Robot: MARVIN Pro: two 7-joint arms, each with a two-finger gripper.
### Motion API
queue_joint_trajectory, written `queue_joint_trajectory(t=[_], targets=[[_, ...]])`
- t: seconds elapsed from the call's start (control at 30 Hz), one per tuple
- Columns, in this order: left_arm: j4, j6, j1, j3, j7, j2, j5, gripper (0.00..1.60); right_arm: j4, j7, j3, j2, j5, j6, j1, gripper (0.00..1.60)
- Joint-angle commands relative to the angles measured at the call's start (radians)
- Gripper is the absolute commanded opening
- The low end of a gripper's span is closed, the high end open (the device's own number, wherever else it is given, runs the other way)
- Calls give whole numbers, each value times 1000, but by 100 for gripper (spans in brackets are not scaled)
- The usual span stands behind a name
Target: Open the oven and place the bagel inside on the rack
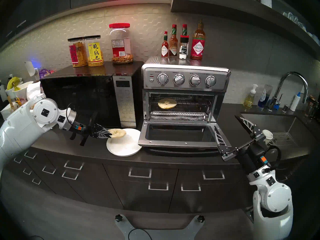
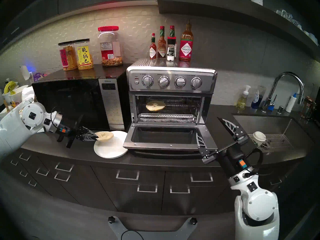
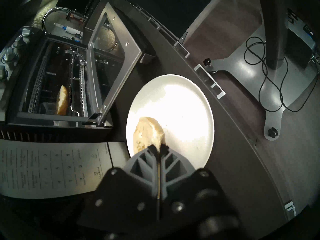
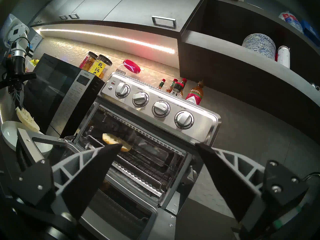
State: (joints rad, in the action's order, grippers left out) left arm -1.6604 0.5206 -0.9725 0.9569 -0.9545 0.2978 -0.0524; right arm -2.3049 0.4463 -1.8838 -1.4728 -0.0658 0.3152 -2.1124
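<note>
The stainless-steel oven (image 1: pixel 185 78) stands with its glass door (image 1: pixel 176 134) dropped flat open. One pale bagel half (image 1: pixel 167 103) lies on the wire rack (image 1: pixel 192 105) at the left; it also shows in the right wrist view (image 4: pixel 112 139). My left gripper (image 1: pixel 110 135) is shut on the edge of the other bagel half (image 1: pixel 119 132), which is tilted over the back of the white plate (image 1: pixel 124 147). The left wrist view shows the fingers (image 3: pixel 149 158) pinching this half (image 3: pixel 149 134). My right gripper (image 1: pixel 226 122) is open and empty by the door's right corner.
A black microwave (image 1: pixel 83 99) with snack jars on top stands left of the oven. Sauce bottles (image 1: pixel 197 44) stand on the oven. A foil-lined tray (image 1: pixel 178 115) sits under the rack. A sink (image 1: pixel 270 125), faucet (image 1: pixel 292 85) and paper cup (image 2: pixel 258 138) are at the right.
</note>
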Motion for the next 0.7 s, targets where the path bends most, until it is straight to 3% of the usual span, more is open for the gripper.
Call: queue_joint_trajectory(t=[0.0,0.67], targets=[[-73,-5,-33,67,98,-104,-21,0,-20,2,1,2,4,5,3,160],[-335,-60,-117,256,221,-169,-12,0,-20,1,1,2,4,5,3,160]])
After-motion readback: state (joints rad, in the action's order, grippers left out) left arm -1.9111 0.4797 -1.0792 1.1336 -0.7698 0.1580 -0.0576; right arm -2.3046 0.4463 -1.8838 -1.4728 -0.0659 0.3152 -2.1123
